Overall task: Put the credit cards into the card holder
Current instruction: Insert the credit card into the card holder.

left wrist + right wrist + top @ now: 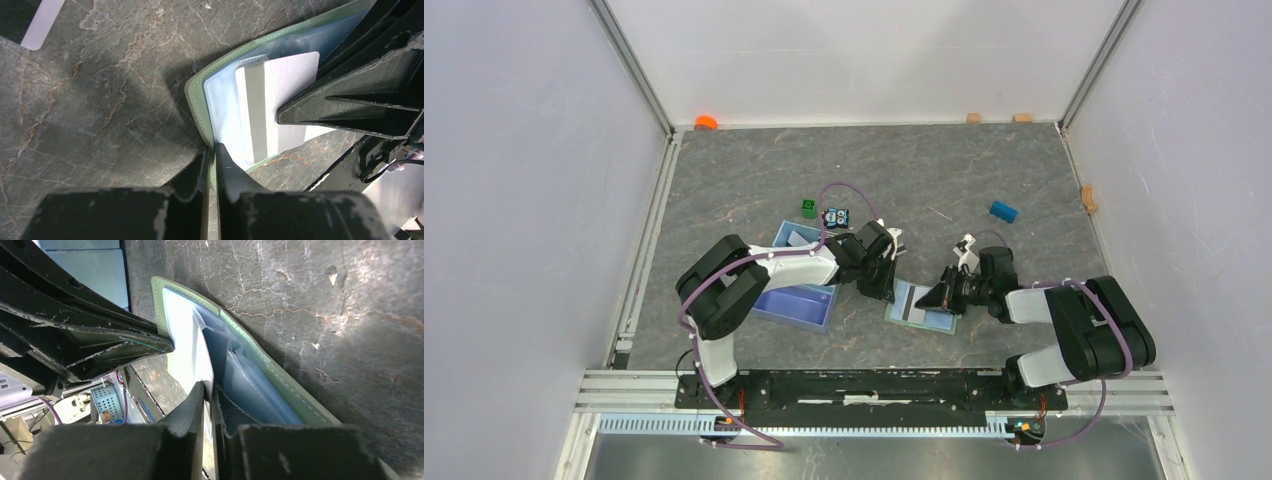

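— Two claws nearly closed; on what?
— My left claw [212, 147] pinches the card holder [196, 100] by its rim; my right claw [206, 387] nips the credit card [292, 75], its long axis crosswise, holder just ahead.

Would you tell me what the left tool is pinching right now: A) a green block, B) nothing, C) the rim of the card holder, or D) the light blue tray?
C: in the left wrist view the left tool is closed on the green rim of the card holder, with the striped credit card resting on its inside.
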You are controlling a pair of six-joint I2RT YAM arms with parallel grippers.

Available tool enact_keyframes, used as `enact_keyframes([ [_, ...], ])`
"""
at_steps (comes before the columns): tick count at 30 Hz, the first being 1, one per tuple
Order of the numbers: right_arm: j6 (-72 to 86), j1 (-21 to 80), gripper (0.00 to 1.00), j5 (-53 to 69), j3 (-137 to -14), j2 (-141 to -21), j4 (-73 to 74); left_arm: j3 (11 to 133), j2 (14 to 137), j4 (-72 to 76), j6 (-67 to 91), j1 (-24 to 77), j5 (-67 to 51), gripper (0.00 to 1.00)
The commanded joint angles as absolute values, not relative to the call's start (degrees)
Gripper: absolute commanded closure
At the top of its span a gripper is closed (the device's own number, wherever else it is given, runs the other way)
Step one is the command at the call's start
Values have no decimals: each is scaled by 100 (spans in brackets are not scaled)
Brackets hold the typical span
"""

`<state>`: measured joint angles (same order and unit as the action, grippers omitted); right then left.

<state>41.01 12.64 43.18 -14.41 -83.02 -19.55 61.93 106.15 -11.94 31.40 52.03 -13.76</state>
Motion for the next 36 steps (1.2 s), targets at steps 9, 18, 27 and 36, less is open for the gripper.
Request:
enact_keyframes([
  [9, 3308, 1413, 67, 2726, -1673, -7872, -119, 6137, 10696, -1090, 3045, 5221, -1391, 98],
  [18, 2918, 1408, 54, 2105, -2138, -7098, 1027, 6108, 10653, -1064, 3060, 5216, -1380, 98],
  [27, 3059, 1588, 58, 2120, -2081, -6668, 1249, 6082, 10617, -1033, 3077, 5221, -1449, 98],
  [36, 3399, 2042, 63, 2076, -2160, -6840, 963, 6082, 10622, -958, 3101, 5219, -1608, 98],
])
